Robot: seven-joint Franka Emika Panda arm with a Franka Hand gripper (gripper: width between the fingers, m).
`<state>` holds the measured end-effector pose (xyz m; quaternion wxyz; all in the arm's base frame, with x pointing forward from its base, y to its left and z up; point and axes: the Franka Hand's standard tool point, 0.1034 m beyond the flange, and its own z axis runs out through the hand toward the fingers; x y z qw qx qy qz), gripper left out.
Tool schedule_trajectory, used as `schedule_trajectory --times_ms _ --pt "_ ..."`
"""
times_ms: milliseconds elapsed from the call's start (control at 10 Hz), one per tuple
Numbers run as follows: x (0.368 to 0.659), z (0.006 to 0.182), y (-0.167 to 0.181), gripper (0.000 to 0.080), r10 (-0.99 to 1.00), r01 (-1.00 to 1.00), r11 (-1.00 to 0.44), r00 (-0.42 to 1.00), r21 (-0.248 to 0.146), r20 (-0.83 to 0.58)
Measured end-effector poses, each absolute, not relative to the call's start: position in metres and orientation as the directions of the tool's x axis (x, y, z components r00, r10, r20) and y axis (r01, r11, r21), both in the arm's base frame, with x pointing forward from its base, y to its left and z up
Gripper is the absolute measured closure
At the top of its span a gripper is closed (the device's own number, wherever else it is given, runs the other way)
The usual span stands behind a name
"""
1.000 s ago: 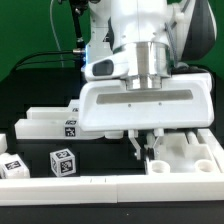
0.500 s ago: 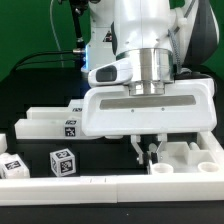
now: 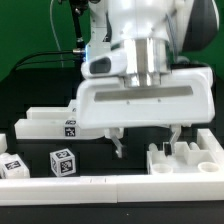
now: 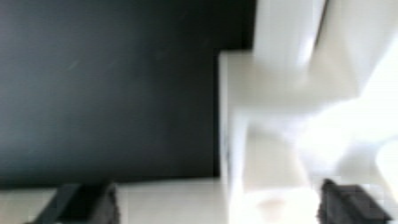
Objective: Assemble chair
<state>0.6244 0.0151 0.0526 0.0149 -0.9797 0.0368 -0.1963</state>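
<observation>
Black worktop (image 3: 40, 98): pincer (image 3: 150, 144) spread wide, empty, over the chair piece (image 3: 196, 158) at the exterior view's right; a fingertip (image 3: 119, 150) catching it on withdrawal could drag it askew.

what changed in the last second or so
The claw opened: its fingers spread wide apart by the white chair piece, and it rose slightly. The tagged cube and long white bar stayed put.
</observation>
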Motion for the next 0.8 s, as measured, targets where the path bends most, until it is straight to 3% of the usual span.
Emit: schedule_trajectory --times_ms 100,200,500,600,800 --pt "0.623 0.063 0.012 0.0167 -0.082 -0.070 -0.997 0.920 -0.045 0.383" --pt "0.623 0.066 0.012 0.0155 -0.082 -0.070 -0.997 0.917 -0.044 0.390" --pt "0.622 0.063 0.012 0.0151 -0.078 -0.067 -0.997 0.919 -0.042 0.386" --pt "0.621 0.062 0.012 0.0151 -0.026 -0.018 -1.000 0.928 -0.024 0.372" --pt "0.612 0.079 0.021 0.0151 -0.011 0.003 -0.999 0.951 -0.046 0.309"
